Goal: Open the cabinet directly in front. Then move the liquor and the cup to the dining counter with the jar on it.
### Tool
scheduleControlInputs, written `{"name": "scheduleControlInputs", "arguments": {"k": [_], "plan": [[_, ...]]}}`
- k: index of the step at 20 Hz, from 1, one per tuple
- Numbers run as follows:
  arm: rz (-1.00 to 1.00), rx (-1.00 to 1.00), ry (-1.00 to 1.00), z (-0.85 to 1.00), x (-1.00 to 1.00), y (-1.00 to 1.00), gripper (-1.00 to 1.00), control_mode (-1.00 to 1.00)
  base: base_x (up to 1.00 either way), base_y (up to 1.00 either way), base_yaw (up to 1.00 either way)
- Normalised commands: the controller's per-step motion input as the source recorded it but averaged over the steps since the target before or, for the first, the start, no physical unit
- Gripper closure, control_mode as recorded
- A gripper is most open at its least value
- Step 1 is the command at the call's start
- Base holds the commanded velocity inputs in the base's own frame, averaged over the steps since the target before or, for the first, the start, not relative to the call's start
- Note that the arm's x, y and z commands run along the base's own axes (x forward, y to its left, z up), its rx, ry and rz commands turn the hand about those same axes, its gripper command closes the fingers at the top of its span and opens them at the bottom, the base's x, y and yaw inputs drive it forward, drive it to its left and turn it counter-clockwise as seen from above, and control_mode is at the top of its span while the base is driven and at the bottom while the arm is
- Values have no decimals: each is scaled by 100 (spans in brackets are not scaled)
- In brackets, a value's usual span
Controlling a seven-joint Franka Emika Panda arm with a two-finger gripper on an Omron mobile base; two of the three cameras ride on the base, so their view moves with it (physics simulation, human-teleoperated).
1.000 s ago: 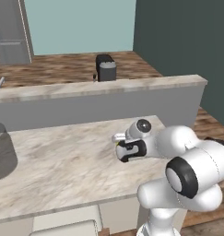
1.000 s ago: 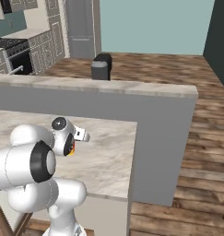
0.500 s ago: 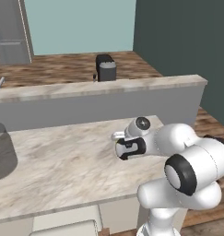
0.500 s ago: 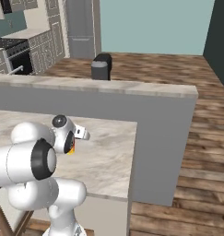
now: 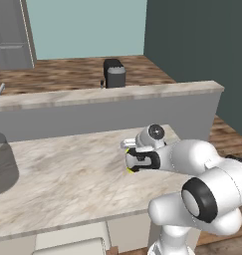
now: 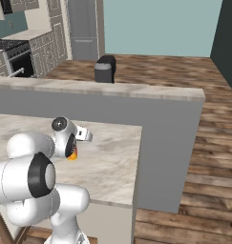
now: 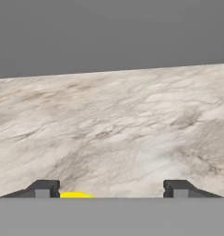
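Marbled table (image 5: 67,174) with jar (image 5: 2,164) at left: pincer (image 7: 111,189) already apart, yellow cup (image 7: 75,195) not yet held between tips. Probably approaching; grasp next.

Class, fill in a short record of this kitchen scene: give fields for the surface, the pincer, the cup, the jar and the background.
surface: dining counter, marbled top with raised grey back ledge
pincer: pincer low over the counter, fingers wide apart
cup: yellow cup beside one fingertip, at the pincer, mostly hidden
jar: grey translucent jar at the counter's far left end
background: dark bin on the wooden floor
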Motion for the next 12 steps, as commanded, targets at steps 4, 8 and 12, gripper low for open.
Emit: {"name": "scheduleControlInputs", "arguments": {"k": [4,8,12], "plan": [[0,0,-5,50,0,0,-100,-100,0,0,0],[0,0,-8,73,-12,0,-100,-100,0,0,0],[0,1,-8,94,-45,-1,-100,-100,0,0,0]]}}
